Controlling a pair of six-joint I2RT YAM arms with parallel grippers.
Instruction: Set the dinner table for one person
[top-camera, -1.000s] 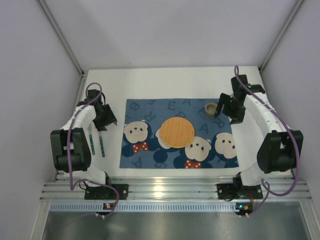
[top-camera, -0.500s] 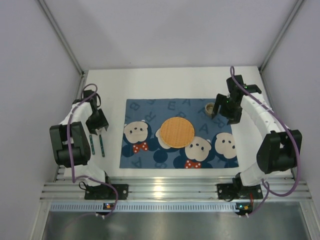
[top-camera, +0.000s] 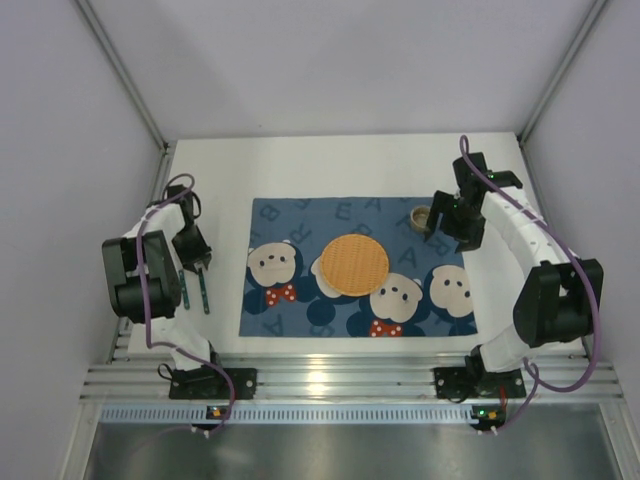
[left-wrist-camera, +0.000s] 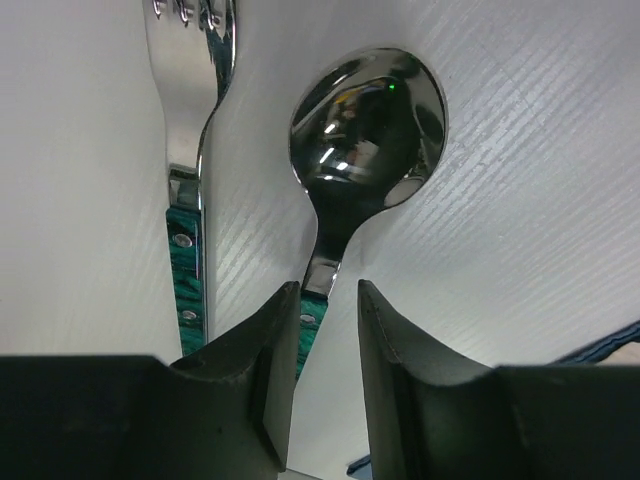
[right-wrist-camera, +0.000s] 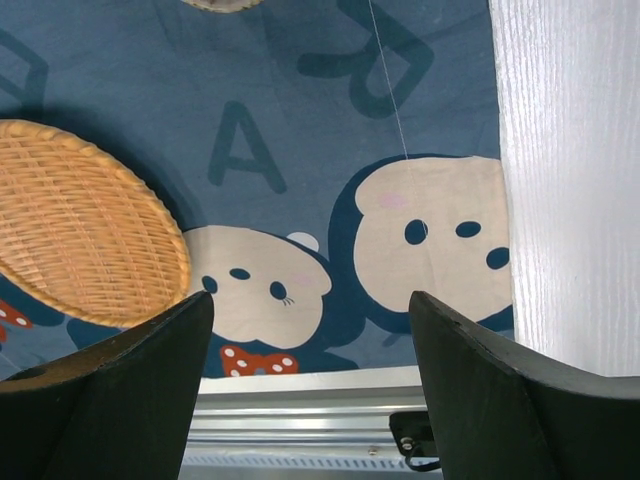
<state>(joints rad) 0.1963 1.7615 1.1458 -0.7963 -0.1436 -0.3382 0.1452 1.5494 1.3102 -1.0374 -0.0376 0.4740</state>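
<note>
The white dinner table (top-camera: 330, 165) carries a blue bear-printed placemat (top-camera: 300, 225) with a round wicker plate (top-camera: 354, 263) at its middle and a small cup (top-camera: 422, 214) at its far right. A fork (top-camera: 184, 288) and a spoon (top-camera: 203, 292) with green handles lie on the table left of the mat. My left gripper (top-camera: 197, 262) hovers low over them. In the left wrist view its jaws (left-wrist-camera: 330, 290) stand a narrow gap apart over the spoon's (left-wrist-camera: 365, 130) handle, with the fork (left-wrist-camera: 185, 150) to the left. My right gripper (top-camera: 437, 222) is wide open and empty beside the cup.
The right wrist view shows the open right gripper (right-wrist-camera: 310, 300) above the placemat (right-wrist-camera: 300, 100), the wicker plate (right-wrist-camera: 80, 230) at left, bare table (right-wrist-camera: 570, 150) at right and the aluminium rail (right-wrist-camera: 300, 420) at the near edge. White walls enclose the table on three sides.
My left gripper has drawn back toward the near left, along the cutlery. My right gripper has shifted slightly beside the cup. The plate, cup and cutlery have not moved.
</note>
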